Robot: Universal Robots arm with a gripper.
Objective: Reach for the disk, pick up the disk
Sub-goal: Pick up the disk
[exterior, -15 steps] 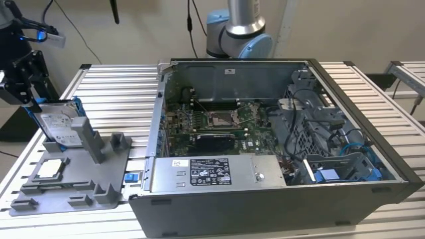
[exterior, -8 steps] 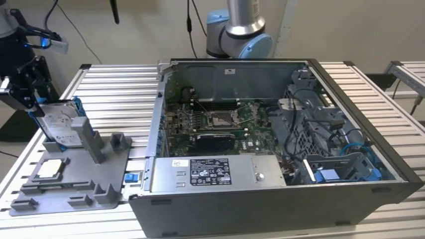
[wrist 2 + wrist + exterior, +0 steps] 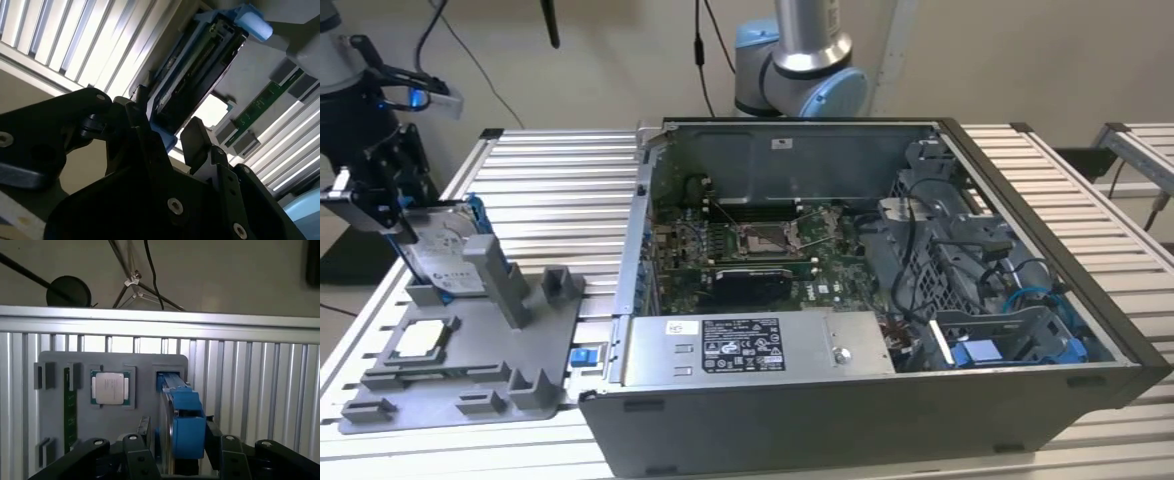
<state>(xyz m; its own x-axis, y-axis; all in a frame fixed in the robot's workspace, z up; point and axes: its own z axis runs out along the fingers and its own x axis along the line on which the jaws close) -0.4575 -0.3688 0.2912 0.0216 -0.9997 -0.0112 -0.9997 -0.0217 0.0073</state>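
Your gripper [image 3: 179,432] sits astride the disk [image 3: 185,405], clamped or slack I can't tell, the disk standing on edge in the grey tray [image 3: 467,375], and in the exterior view the silver chip [image 3: 424,340] lies at its six o'clock, the open computer case [image 3: 854,420] at three.

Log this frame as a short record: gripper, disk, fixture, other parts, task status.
gripper: at the upper edge of the disk, on the exterior view's left
disk: upright on edge in a slot of the gray fixture
chip: flat in the fixture, apart from the disk
computer case: open, on the slatted table beside the fixture
status: disk not lifted out yet
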